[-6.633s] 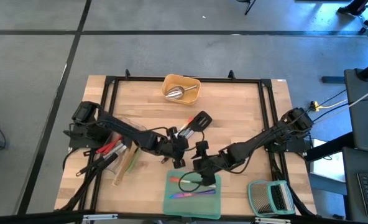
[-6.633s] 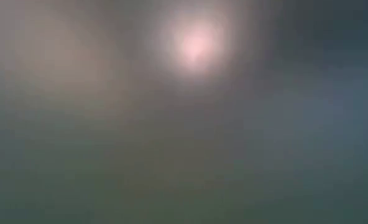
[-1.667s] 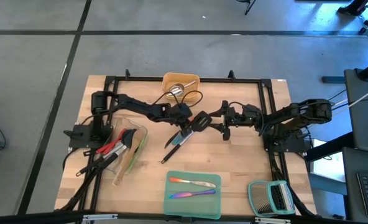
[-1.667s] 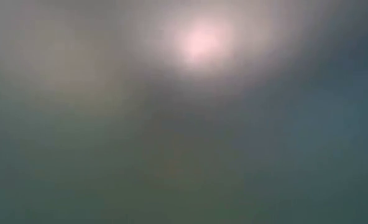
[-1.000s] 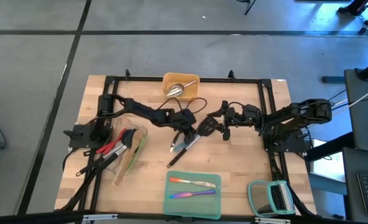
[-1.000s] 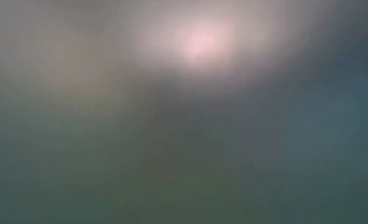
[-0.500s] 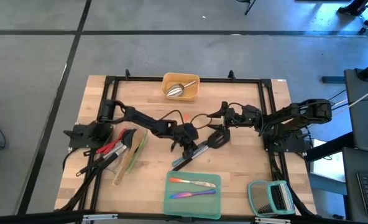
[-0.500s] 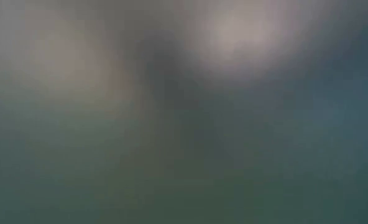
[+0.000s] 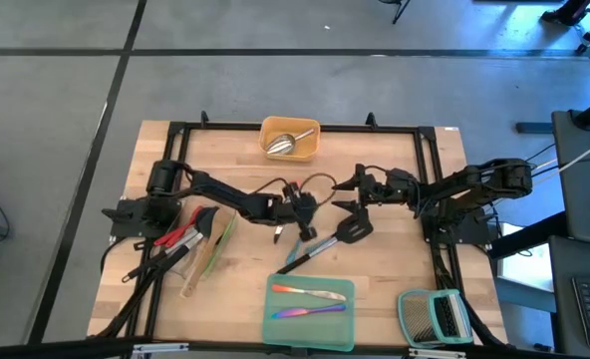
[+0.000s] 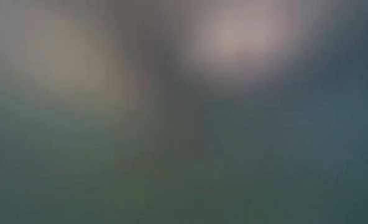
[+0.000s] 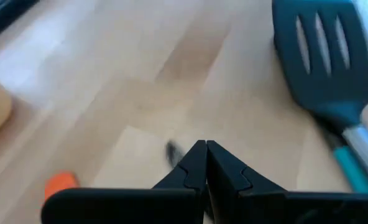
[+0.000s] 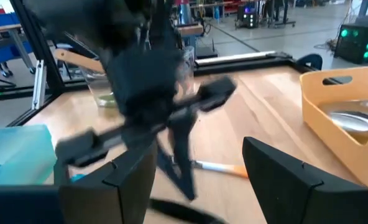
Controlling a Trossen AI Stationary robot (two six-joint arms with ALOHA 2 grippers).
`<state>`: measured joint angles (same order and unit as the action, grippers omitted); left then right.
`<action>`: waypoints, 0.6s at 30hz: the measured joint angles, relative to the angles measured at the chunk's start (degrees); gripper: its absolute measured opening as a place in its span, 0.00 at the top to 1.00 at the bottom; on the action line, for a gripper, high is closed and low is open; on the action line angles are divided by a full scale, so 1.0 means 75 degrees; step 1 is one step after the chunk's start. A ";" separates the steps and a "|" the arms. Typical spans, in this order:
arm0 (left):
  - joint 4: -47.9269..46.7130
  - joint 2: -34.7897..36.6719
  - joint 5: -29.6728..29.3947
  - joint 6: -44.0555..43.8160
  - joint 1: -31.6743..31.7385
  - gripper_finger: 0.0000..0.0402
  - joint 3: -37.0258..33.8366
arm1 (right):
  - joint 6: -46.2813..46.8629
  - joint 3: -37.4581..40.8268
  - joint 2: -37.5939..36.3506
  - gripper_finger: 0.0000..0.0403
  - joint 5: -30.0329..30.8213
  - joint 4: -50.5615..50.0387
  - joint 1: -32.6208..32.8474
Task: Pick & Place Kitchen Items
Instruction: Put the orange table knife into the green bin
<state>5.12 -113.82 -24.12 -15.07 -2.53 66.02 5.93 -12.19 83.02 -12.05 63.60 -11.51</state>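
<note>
Low view: total blur, nothing readable. Slotted turner (image 11: 324, 59) handle cut off by left wrist picture's edge. Orange object (image 11: 61, 183) beside it, blurred, unidentifiable. Right wrist view: left arm (image 12: 143, 81) smeared; steel scoop (image 12: 352, 121) cut off at edge.

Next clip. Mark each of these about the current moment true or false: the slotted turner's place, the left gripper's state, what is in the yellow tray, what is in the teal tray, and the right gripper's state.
1. The slotted turner lies on the table, outside every tray. True.
2. The left gripper is wide open. False: its fingers are shut, with nothing between them.
3. The yellow tray holds a steel scoop. True.
4. The teal tray is empty. False: two pieces of iridescent cutlery lie in it.
5. The right gripper is clamped on the turner. False: it is open and holds nothing.
</note>
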 joint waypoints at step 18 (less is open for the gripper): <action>-0.0763 -0.0353 0.1953 -0.1229 0.0835 0.99 0.0017 | -0.0004 0.0000 0.0000 0.40 -0.0001 -0.0228 0.0006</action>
<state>-0.60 -116.47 -9.47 -24.29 3.74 66.14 5.90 -12.19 83.02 -12.06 61.89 -11.46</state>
